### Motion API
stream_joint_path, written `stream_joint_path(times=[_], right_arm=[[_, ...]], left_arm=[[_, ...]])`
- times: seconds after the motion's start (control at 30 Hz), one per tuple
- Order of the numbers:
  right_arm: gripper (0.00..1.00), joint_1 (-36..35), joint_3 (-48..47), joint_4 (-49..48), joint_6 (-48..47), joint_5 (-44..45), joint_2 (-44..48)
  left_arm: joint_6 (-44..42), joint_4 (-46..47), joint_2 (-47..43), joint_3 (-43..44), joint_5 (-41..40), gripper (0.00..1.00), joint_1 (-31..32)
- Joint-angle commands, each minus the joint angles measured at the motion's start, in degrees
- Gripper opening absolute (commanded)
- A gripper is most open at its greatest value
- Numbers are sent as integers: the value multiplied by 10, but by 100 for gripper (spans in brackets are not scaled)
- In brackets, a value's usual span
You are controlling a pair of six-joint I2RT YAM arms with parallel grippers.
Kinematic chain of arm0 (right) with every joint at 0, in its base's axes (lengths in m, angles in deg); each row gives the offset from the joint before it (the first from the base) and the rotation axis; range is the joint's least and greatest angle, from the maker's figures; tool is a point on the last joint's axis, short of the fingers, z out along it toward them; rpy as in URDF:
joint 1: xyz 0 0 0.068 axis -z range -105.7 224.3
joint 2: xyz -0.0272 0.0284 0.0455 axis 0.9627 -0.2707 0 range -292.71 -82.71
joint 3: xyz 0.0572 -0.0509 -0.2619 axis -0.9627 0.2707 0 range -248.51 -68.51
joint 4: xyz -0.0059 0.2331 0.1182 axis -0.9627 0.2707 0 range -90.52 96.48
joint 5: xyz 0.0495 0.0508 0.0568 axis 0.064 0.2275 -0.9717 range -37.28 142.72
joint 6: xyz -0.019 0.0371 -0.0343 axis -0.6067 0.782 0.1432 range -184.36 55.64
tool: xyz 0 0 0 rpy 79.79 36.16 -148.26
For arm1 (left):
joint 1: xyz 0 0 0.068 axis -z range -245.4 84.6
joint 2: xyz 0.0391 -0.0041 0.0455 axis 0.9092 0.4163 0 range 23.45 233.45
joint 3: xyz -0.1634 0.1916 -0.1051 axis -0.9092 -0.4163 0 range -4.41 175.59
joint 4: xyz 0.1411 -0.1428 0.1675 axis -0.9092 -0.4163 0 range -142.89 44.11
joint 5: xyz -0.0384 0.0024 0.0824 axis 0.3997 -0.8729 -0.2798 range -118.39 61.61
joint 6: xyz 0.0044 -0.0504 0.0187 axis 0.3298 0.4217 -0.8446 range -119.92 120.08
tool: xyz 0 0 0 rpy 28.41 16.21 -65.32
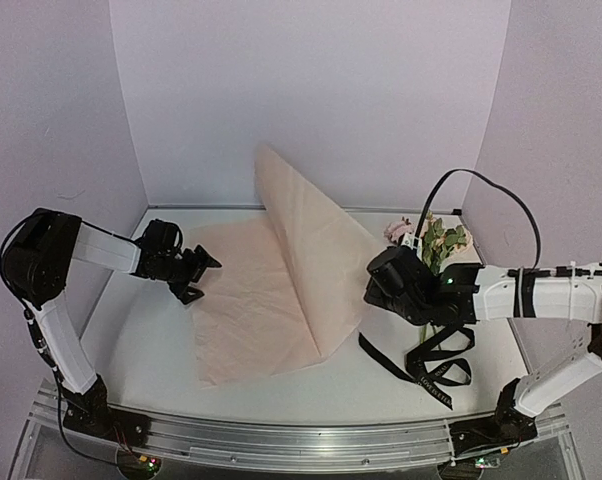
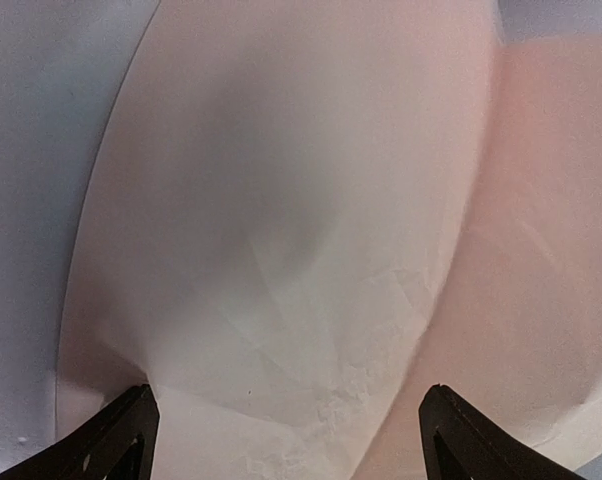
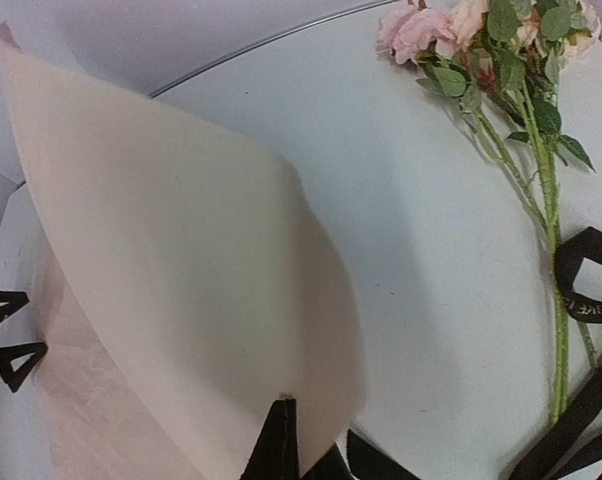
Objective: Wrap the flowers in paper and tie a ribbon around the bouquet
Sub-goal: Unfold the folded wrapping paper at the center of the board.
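**A:** While the paper (image 1: 246, 300) is seen spread over the middle of the table (image 1: 141, 345), how is its right half carried?

**B:** That half is raised off the surface and folded over toward the left, so a tall peak stands up toward the far edge. Its free edge is pinched by the right gripper (image 1: 373, 285), whose fingers are pressed together on it. In the right wrist view the sheet's edge is met exactly at the fingertips.

**A:** And at the paper's left edge?

**B:** The left gripper (image 1: 203, 272) is held there with its fingers spread wide and nothing gripped between them. Whether the sheet is touched cannot be told. In the left wrist view only pink paper is seen between the two tips.

**A:** Where are the other things laid?

**B:** The flowers (image 1: 436, 240) are laid by the far right corner, with blooms toward the far edge and stems pointed at the near edge, apart from the paper. The ribbon (image 1: 436, 365) is curled in loops toward the near right corner, and the lower stems are crossed by it.

**A:** What room is left for moving?

**B:** A bare strip is seen along the left edge, beside the flat half. Another is seen along the near edge, and bare surface is seen between the raised fold and the flowers.
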Motion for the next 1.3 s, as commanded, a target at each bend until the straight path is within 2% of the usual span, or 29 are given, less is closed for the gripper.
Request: stream_joint_path(times=[0.0, 0.2, 0.27, 0.4, 0.5, 0.6, 0.67, 0.77, 0.9, 1.03, 1.17, 1.27], right_arm=[[0, -8, 39, 59, 42, 20, 20], [0, -70, 49, 48, 91, -18, -7], [6, -89, 49, 37, 88, -39, -16], [56, -104, 80, 11, 68, -73, -1], [76, -104, 103, 6, 40, -80, 37], [87, -93, 106, 10, -12, -95, 61], [88, -72, 108, 9, -35, -125, 69], [92, -19, 110, -27, -87, -215, 61], [92, 27, 72, -43, -154, -323, -2], [90, 67, 42, -61, -160, -391, -70], [87, 77, 23, -82, -150, -430, -115], [82, 77, 9, -82, -142, -414, -137]], left_arm=[[-63, -136, 9, 28, -82, 94, -38], [-114, -196, 47, 104, -112, 93, -61], [-136, -212, 62, 128, -121, 93, -67], [-181, -243, 93, 183, -138, 93, -75], [-216, -260, 118, 220, -142, 93, -83], [-249, -272, 141, 257, -147, 93, -92], [-269, -288, 155, 289, -162, 93, -96], [-301, -304, 173, 329, -171, 93, -101], [-329, -309, 180, 376, -162, 94, -101], [-344, -326, 167, 419, -154, 94, -99], [-341, -324, 132, 431, -144, 95, -65], [-318, -290, 131, 433, -108, 94, -12]])
